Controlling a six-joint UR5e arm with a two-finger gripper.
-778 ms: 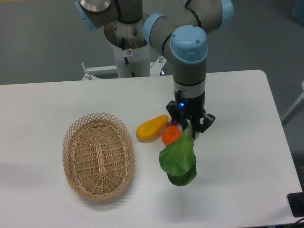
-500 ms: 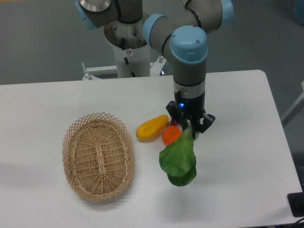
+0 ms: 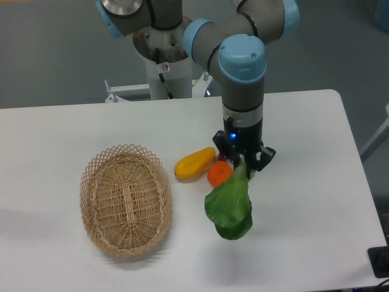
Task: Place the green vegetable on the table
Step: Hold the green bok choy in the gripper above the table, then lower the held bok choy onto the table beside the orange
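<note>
You see the gripper (image 3: 242, 163) pointing straight down over the right half of the table (image 3: 310, 152), and its two fingers are pinching the pale stem end of the green vegetable (image 3: 230, 204). The vegetable hangs from the fingers with its broad dark leaves at the bottom, toward the front edge of the table; from this view you cannot tell if the leaves already touch the white surface or are just above it. Just to the left of the stem there is the orange (image 3: 219, 174), very close to the vegetable and to the gripper, and a small bit of red shows behind it, too hidden to name. The yellow fruit (image 3: 195, 163) lies beside the orange, further to the left, with its long side tilted. The wicker basket (image 3: 125, 199) stands well apart on the left part of the table, and you see nothing inside it.
</note>
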